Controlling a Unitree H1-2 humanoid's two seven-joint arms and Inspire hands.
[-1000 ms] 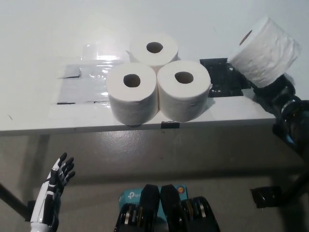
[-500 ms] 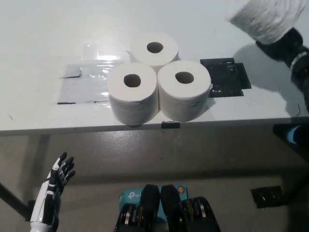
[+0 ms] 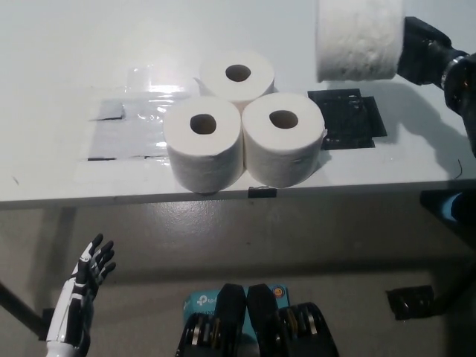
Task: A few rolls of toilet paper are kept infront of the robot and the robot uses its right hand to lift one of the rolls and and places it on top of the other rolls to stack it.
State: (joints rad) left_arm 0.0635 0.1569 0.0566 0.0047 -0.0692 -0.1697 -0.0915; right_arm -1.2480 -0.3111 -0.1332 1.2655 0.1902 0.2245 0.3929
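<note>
Up in the top right of the frame, the black right hand [image 3: 425, 53] is gripping a toilet roll [image 3: 358, 39] from its side, carrying it high above the table [image 3: 59, 52] so it can clear the tops of the others. Below and to the left, three rolls are standing upright in a tight cluster at centre frame: the back roll [image 3: 238, 75], the front-left roll [image 3: 203, 141] and the front-right roll [image 3: 283, 136], all touching, making a broad bed for a fourth to sit on. The carried roll is hanging well right of that cluster, above the black patch [image 3: 349, 119]. The white left hand [image 3: 85, 279] is idling at lower left, fingers spread, empty.
</note>
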